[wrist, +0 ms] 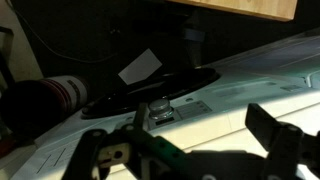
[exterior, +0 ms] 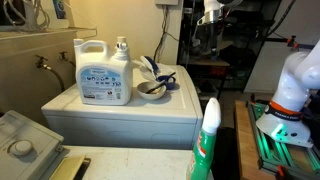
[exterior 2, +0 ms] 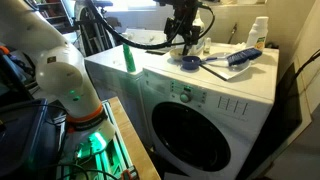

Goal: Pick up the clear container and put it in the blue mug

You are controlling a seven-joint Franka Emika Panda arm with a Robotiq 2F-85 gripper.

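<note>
The small dark blue mug (exterior 2: 190, 62) stands on the white washer top (exterior 2: 160, 75), next to a shallow brownish bowl (exterior: 150, 89); the mug also shows in an exterior view (exterior: 171, 85). A small clear container with a pale top (exterior: 122, 46) stands right beside the white detergent jug (exterior: 104, 70). My gripper (exterior 2: 183, 33) hangs above the washer's front edge, above and just in front of the mug. In the wrist view my gripper (wrist: 200, 132) is open and empty, over the washer's control knob (wrist: 160, 106).
A green spray bottle (exterior 2: 129, 58) stands at a washer corner and is close to the camera in an exterior view (exterior: 209, 140). A blue flat object (exterior 2: 240, 57) lies near the jug (exterior 2: 258, 32). The wall runs behind the washer.
</note>
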